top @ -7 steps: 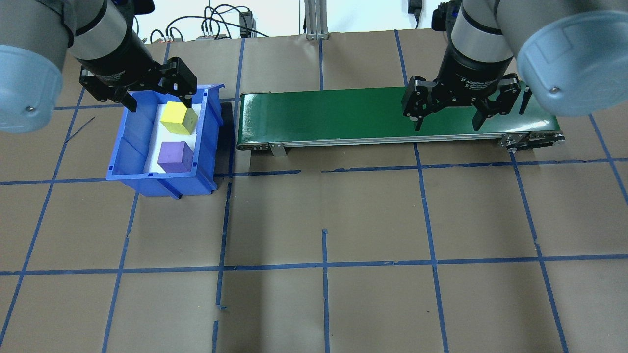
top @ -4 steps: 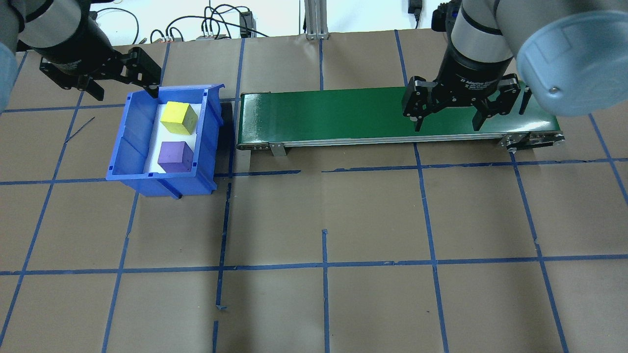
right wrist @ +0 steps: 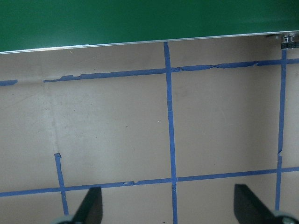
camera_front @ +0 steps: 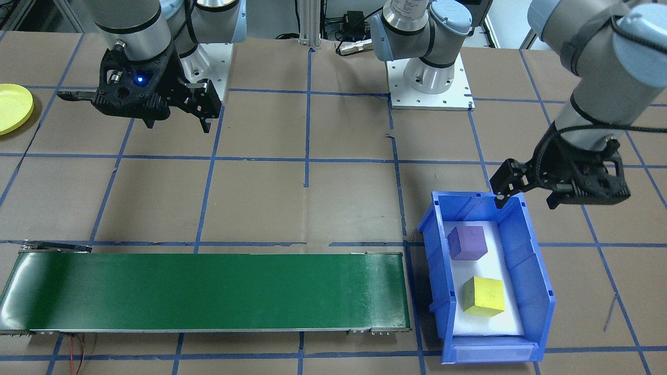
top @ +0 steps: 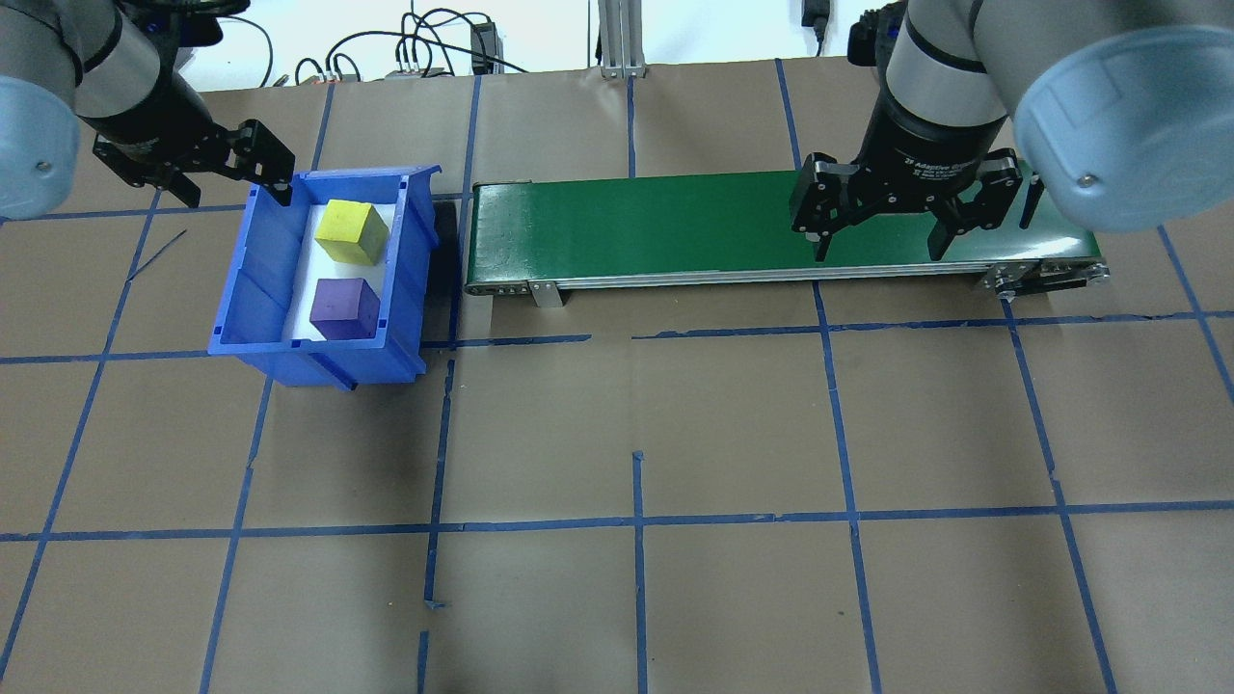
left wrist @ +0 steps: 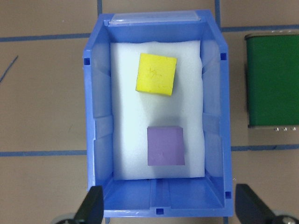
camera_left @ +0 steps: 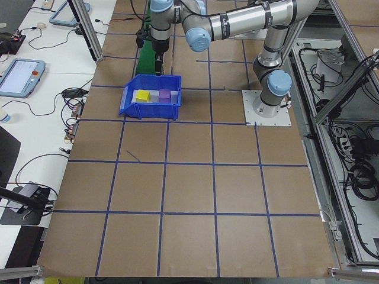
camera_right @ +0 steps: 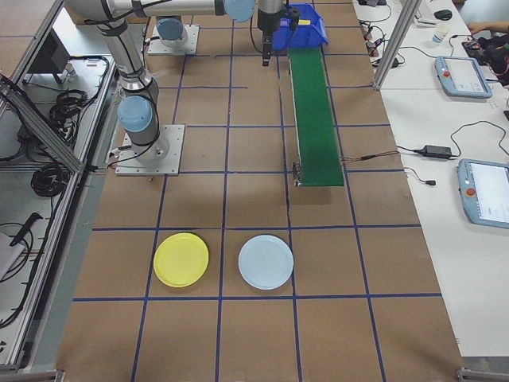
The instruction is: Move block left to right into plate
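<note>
My workplace a robotics lab, brown paper-covered table [camera_left: 189, 177] gridded in blue tape, aluminium-profile frame [camera_right: 395, 40] around it, grey-blue teach pendants [camera_right: 485, 195] and loose black cables [camera_right: 445, 151] on white side benches [camera_right: 453, 263], my bases bolted to white metal plates [camera_front: 430, 88].

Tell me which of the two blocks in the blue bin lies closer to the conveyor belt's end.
The yellow block: it sits level with the green conveyor belt, while the purple block lies further toward the robot.

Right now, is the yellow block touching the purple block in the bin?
Apart. The left wrist view shows a strip of white lining between the yellow block and the purple block inside the blue bin.
</note>
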{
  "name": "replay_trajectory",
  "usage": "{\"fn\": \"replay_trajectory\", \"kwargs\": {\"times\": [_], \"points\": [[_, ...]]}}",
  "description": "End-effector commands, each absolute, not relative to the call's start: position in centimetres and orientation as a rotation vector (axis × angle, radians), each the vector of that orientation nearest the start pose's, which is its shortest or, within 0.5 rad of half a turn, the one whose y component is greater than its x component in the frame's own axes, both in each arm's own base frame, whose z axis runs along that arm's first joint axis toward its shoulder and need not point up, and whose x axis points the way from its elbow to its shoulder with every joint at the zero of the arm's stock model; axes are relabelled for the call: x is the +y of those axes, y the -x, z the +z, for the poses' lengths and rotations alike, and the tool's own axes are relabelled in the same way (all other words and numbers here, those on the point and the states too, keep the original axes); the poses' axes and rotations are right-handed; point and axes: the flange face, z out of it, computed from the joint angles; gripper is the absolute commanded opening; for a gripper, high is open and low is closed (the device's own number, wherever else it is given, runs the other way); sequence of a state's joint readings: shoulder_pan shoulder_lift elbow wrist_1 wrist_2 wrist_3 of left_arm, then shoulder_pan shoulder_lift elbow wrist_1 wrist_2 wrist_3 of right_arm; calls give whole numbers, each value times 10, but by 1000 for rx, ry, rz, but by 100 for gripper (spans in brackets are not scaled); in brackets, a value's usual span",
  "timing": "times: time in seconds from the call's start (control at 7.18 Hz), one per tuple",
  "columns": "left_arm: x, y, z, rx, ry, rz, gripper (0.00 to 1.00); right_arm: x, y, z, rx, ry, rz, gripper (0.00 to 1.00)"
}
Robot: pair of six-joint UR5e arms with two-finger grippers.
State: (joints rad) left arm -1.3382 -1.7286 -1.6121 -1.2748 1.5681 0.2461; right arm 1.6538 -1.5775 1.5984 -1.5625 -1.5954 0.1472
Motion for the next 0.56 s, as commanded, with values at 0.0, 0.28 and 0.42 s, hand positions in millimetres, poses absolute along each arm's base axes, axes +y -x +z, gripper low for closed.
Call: {"fn": "replay_trajectory", "kwargs": {"times": [0.0,0.28,0.42], "points": [[-599,-11,355,3145,7,-19,100,-473,-171,477,3168,-99,41,100],[-590,-4,310,3212,32,79,100,-473,-171,476,3168,-99,46,100],[-580,3,292,3250,89,125,100,-473,-171,476,3168,-99,46,100]]}}
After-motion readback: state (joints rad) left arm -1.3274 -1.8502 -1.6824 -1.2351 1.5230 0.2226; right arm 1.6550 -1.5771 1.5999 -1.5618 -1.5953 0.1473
